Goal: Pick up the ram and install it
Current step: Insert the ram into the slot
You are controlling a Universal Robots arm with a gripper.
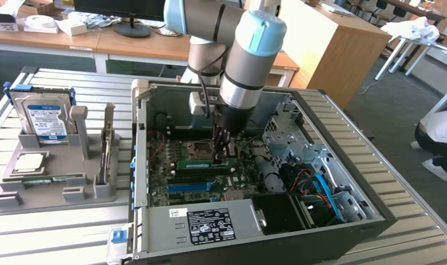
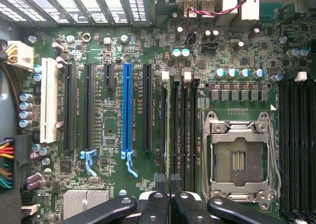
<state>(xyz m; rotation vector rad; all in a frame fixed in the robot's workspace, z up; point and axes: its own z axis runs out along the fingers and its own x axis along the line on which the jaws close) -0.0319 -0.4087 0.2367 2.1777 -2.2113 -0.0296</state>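
Where claw (image 1: 223, 157) hangs pressed together, you see ram (image 1: 205, 163): thin green stick on edge inside computer case (image 1: 297, 248); slatted table (image 1: 62, 234), desks (image 1: 135, 47) behind.

End effector (image 1: 225, 148) inside open computer case (image 1: 334, 118), right at ram (image 1: 206, 163) on motherboard (image 1: 161, 192).

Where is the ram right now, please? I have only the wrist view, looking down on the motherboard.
Observer: In the exterior view, the ram is a green stick standing on edge inside the open case, with the gripper shut just above its end.
Operator: What stands outside the case?
Observer: A grey tray at the exterior view's left holds a blue-labelled hard drive and a silver processor chip.
Operator: Is anybody nearby?
Observer: Yes, a person crouches at the exterior view's right edge.
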